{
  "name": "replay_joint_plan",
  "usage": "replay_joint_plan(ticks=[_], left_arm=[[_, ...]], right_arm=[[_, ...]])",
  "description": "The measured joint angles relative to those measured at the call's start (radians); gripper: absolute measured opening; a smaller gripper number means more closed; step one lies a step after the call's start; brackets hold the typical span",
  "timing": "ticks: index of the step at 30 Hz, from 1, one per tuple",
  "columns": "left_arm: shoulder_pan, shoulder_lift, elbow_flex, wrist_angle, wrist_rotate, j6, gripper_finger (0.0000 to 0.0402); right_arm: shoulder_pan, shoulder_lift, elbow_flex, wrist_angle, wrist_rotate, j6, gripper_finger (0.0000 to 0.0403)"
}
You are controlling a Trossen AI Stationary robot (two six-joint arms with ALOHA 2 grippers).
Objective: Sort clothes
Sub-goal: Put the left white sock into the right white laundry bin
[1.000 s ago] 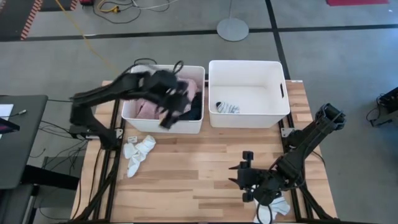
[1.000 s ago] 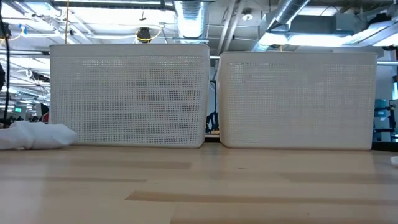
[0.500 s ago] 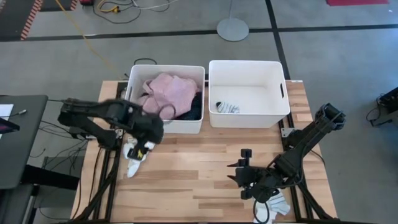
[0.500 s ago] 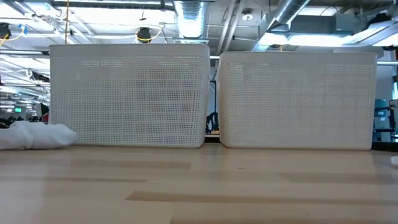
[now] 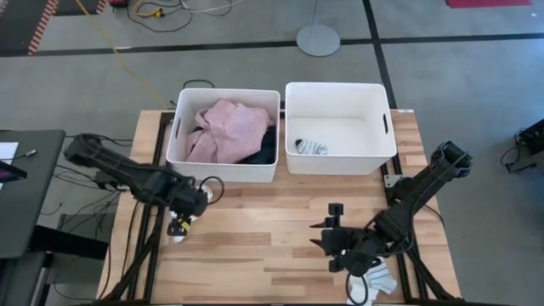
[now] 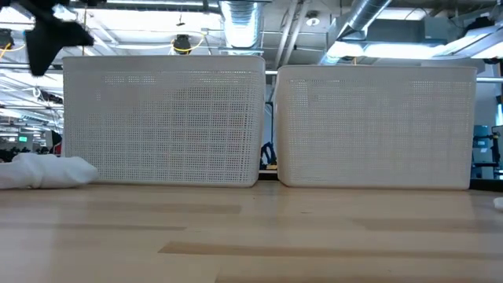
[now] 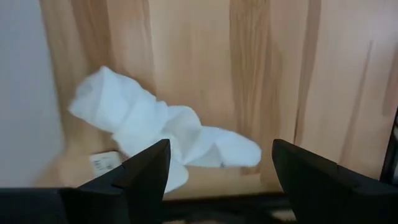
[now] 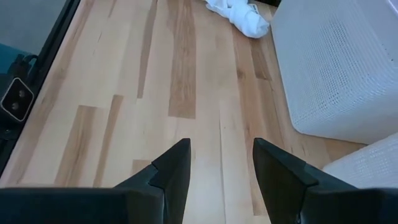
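White socks point(image 7: 155, 134) lie in a loose heap on the wooden table near its left edge. My left gripper point(image 7: 217, 168) hangs open above them, pointing down, clear of the cloth. From above it hides most of the socks point(image 5: 177, 228). The pink shirt point(image 5: 229, 127) and a black garment point(image 5: 265, 150) lie in the left white bin point(image 5: 174, 144). A striped sock point(image 5: 310, 147) lies in the right bin point(image 5: 378, 157). My right gripper point(image 5: 327, 242) waits open over the table's near right part, with nothing between its fingers point(image 8: 174, 168). Another white sock point(image 5: 380, 280) lies under the right arm.
The two bins stand side by side along the table's far edge point(image 6: 165, 122), point(image 6: 377, 126). Bare wood stretches between both grippers across the table's middle point(image 5: 263, 229). The table's left rail point(image 5: 136, 246) runs close beside the white socks.
My left gripper has left the space over the left bin, swung toward the table's near left and sunk, rolling at the wrist. It now hangs over the white socks. The pink shirt, covered by the arm before, shows in the bin. The socks have not moved.
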Motion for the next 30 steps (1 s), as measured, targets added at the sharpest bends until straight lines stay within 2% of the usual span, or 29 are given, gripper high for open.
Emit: replay_joint_plan(ticks=[6, 14, 21, 25, 30], left_arm=[[-0.030, -0.117, -0.219, 0.192, -0.015, -0.189, 0.0277], [-0.029, -0.166, -0.425, 0.223, -0.135, -0.391, 0.0277], [-0.029, -0.173, -0.507, 0.338, -0.239, -0.418, 0.0277], [-0.029, -0.173, -0.534, 0.349, -0.307, -0.429, 0.0277], [-0.029, -0.175, -0.588, 0.420, -0.322, -0.434, 0.0277]], right_arm=[[-0.012, 0.000, 0.000, 0.006, 0.000, -0.014, 0.0188], [-0.013, 0.000, 0.000, 0.005, 0.000, -0.018, 0.0188], [-0.019, 0.000, 0.000, 0.006, 0.000, -0.016, 0.0188], [-0.019, 0.000, 0.000, 0.006, -0.001, -0.014, 0.0188], [-0.019, 0.000, 0.000, 0.008, 0.000, -0.013, 0.0188]])
